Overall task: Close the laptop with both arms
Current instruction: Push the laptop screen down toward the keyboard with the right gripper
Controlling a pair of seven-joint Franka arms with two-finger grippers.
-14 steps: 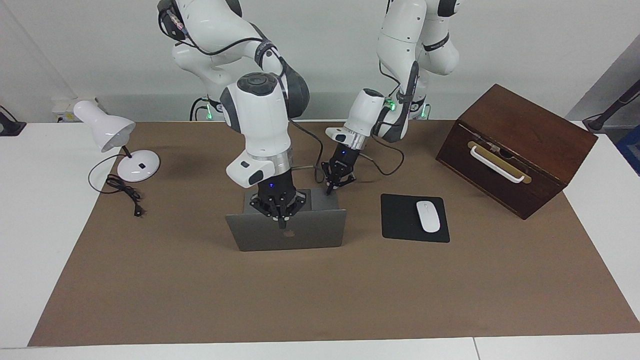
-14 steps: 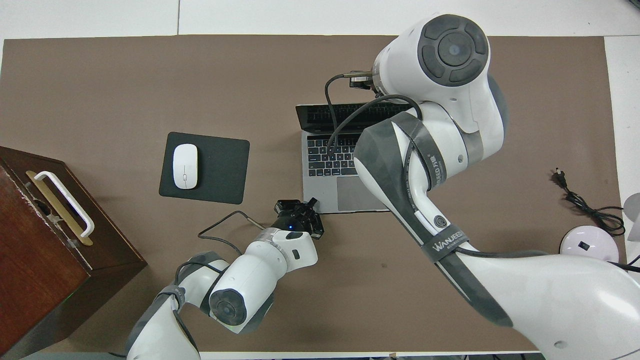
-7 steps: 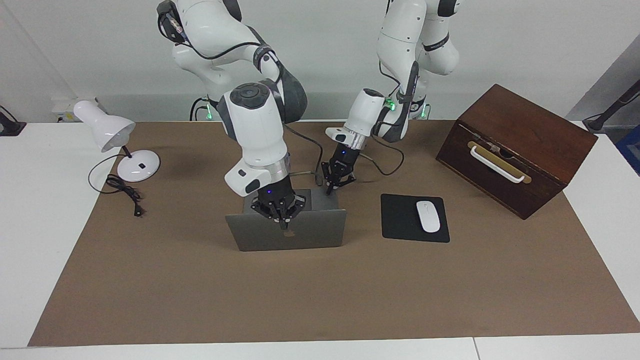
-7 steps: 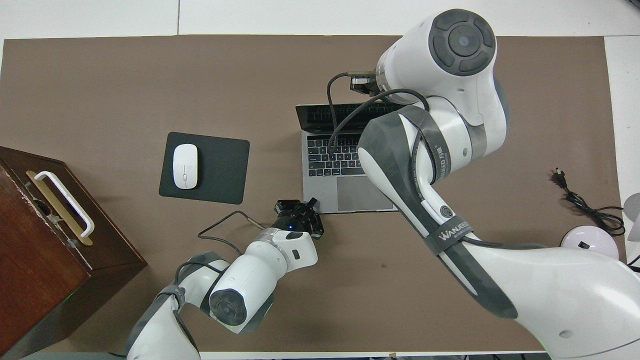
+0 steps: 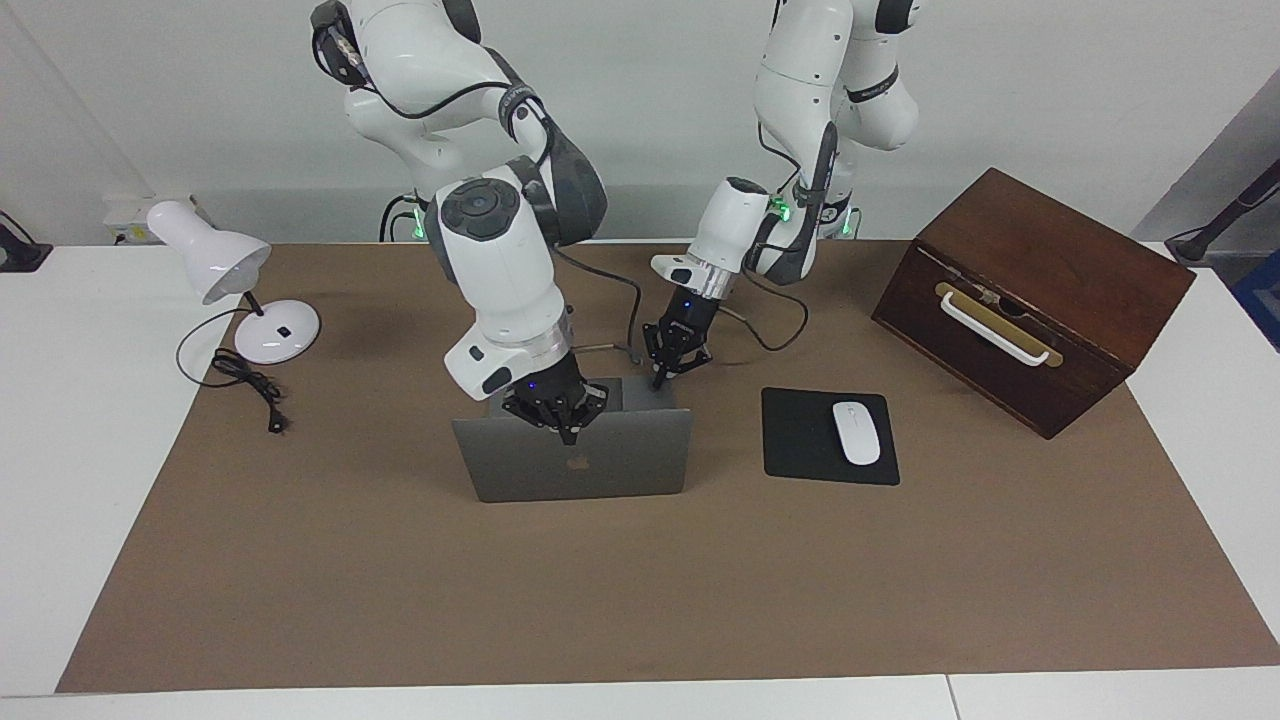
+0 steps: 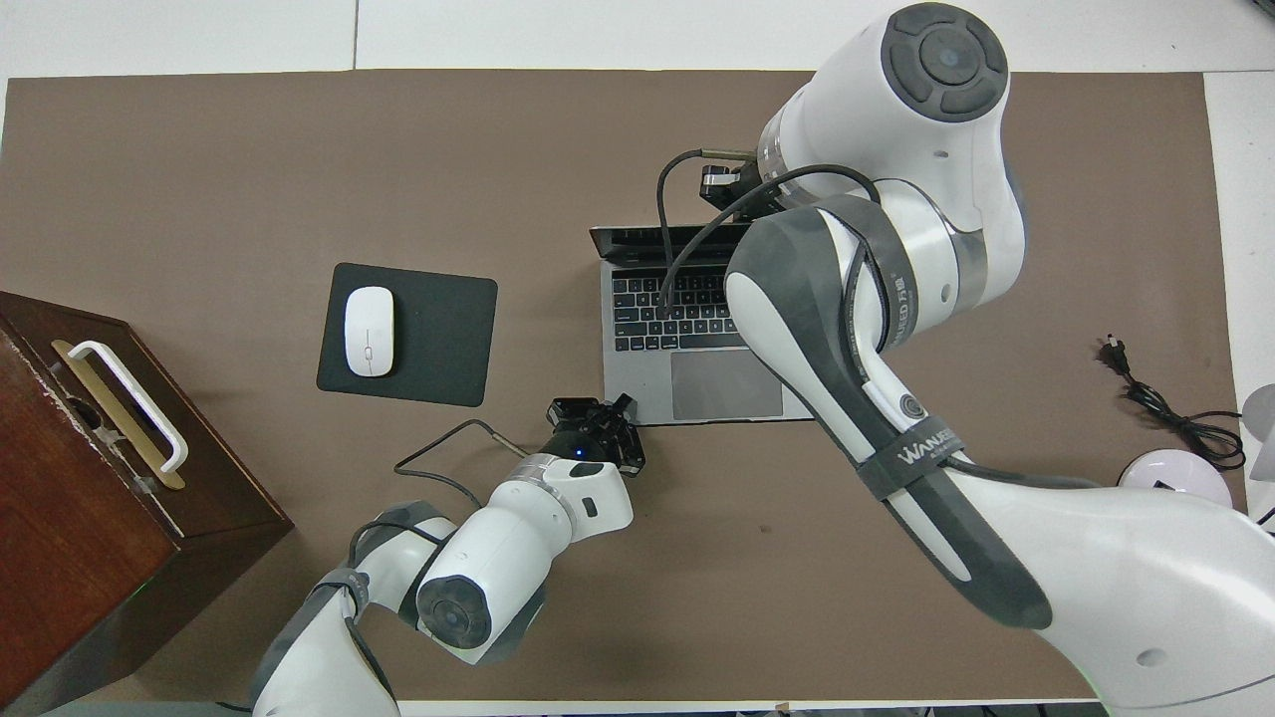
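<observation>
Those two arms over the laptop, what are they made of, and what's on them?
Glossy white shells with dark grey joint bands and round grey caps. Silver wrist rings lead to a small black tool on the right arm and the left arm. Black cables loop outside; one band reads WANJEED.

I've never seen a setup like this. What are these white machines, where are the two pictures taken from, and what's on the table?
They are two jointed robot arms, each ending in a two-finger gripper. One picture looks at them from across the table; the other looks down from above their own end, so its sides are swapped.

On the brown mat stands an open laptop. Toward the left arm's end lie a black mouse pad with a white mouse and a wooden box. Toward the right arm's end stands a white desk lamp.

The right gripper is shut, its tips against the back of the laptop's lid near the top edge. The left gripper, also shut, sits at the corner of the laptop's base nearest the robots. Neither holds anything; they seem set to push the lid shut.
</observation>
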